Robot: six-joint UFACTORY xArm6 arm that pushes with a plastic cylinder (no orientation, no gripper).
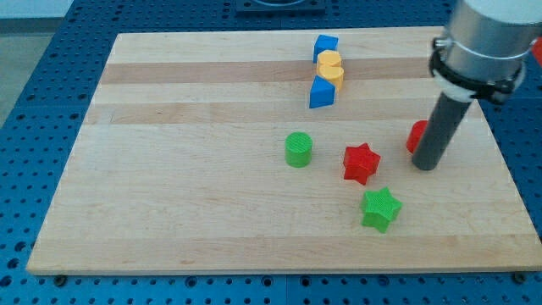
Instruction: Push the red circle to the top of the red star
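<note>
Rod only, no hand, so nothing is held; the tip (426,166) rests on the board (169,212), touching or just beside the red circle (417,135), which is half hidden behind the rod at the view's right. The red star (362,163) sits just left of it, the green star (380,208) below, the green circle (298,149) further left. Looks like the push is in hand. Next move probably calls for nudging the circle left and up to land above the star without knocking it.

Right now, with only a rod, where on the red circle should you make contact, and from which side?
My tip should meet the red circle on its right-hand wall, coming from the view's right. The circle sits right of the red star, partly hidden behind my rod, so it probably must travel leftward.
</note>
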